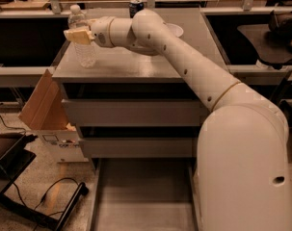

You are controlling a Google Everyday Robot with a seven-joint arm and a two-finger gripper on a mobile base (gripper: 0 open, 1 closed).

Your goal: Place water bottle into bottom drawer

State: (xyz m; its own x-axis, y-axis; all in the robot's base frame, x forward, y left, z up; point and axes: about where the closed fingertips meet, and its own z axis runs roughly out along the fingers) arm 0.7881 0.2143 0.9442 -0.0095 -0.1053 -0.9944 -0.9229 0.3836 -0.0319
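Note:
The water bottle point(84, 47) stands upright on the grey cabinet top point(136, 64), near its left edge. It is clear with a white cap. My gripper point(77, 35) reaches in from the right at the bottle's upper body and overlaps it in the camera view. The bottom drawer point(141, 196) is pulled out below the two shut drawer fronts, and its flat grey floor is bare. My white arm crosses the cabinet top and fills the right side of the view.
A dark blue soda can point(136, 6) stands at the back of the cabinet top. A white dish point(176, 31) lies behind my arm. An open cardboard box point(43, 110) sits left of the cabinet. Cables point(54, 196) and a dark stand lie on the floor.

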